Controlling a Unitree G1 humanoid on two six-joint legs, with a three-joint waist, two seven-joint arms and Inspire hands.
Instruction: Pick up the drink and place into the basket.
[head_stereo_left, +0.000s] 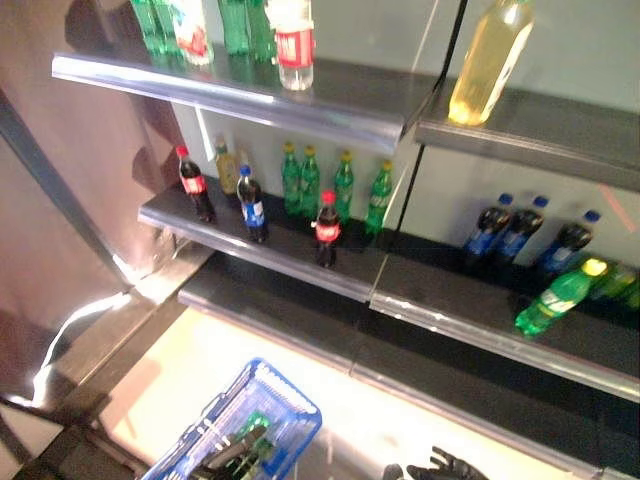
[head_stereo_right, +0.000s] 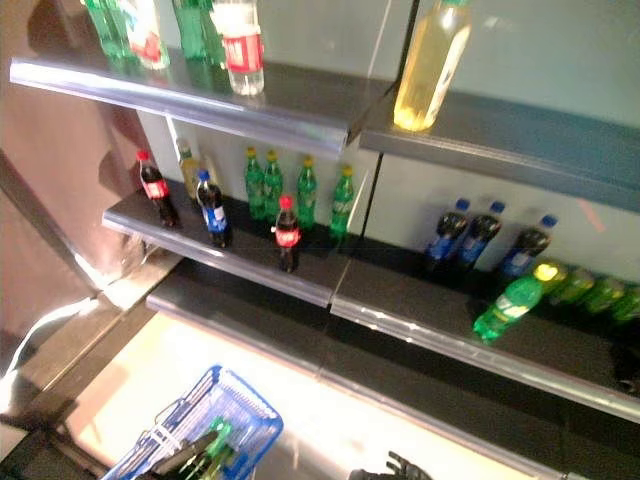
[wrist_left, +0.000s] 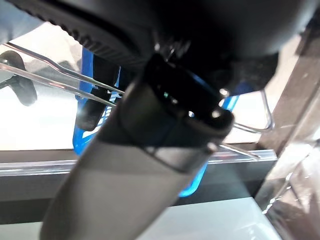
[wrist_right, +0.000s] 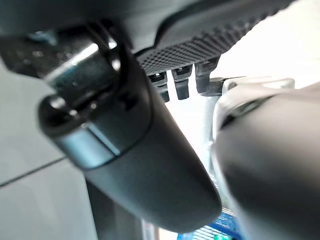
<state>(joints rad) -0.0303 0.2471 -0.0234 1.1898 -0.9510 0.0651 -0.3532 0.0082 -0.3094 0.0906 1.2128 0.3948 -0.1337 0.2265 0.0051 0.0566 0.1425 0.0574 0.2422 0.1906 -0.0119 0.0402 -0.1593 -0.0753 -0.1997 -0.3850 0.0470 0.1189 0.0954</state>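
Standing at the front lip of the middle shelf (head_stereo_left: 300, 262), a red-capped cola bottle (head_stereo_left: 326, 229) rose upright, with a blue-capped bottle (head_stereo_left: 251, 205) near it and a row of green bottles (head_stereo_left: 335, 186) behind. Further along that shelf a green bottle (head_stereo_left: 556, 297) stood upright near the edge. Well below the shelf a blue wire basket (head_stereo_left: 262, 412) showed some green inside. Its handle was gripped by the left hand (wrist_left: 165, 100). Open floor lay between basket and shelf. Only the right hand (head_stereo_left: 447, 466) fingertips showed; they were spread.
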